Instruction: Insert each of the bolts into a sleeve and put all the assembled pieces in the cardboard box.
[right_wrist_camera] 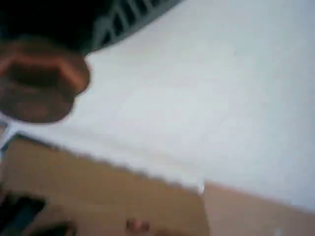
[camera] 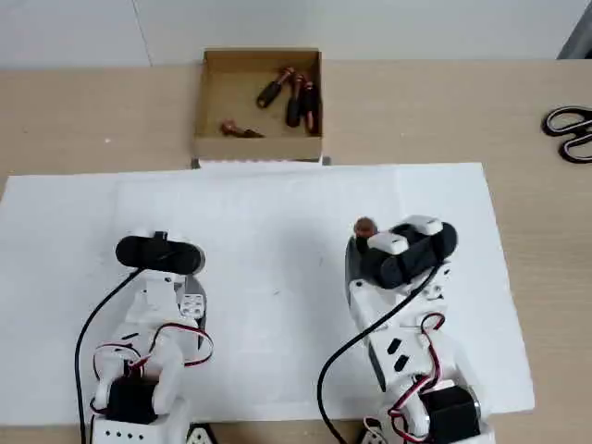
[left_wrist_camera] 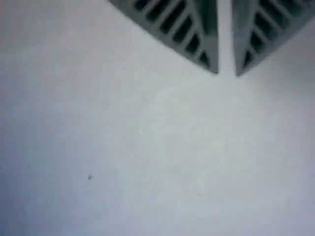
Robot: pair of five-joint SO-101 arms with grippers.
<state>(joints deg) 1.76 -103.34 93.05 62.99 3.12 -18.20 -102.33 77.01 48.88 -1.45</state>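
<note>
The cardboard box point(camera: 211, 102) stands at the table's far edge, with several black-sleeved, copper-headed pieces point(camera: 294, 92) lying in it. My right gripper point(camera: 362, 233) hangs over the white sheet point(camera: 277, 240), right of centre, shut on a copper-headed bolt point(camera: 364, 225). That bolt's head point(right_wrist_camera: 43, 86) looms close in the right wrist view; whether a sleeve is on it I cannot tell. My left gripper point(left_wrist_camera: 226, 70) is low over the bare sheet at the near left, its fingers point(left_wrist_camera: 197, 39) shut on nothing.
A pair of scissors point(camera: 569, 134) lies on the wooden table point(camera: 92, 111) at the far right. The sheet's far edge point(right_wrist_camera: 147, 172) runs just short of the box. Both arms' cables trail near the front edge.
</note>
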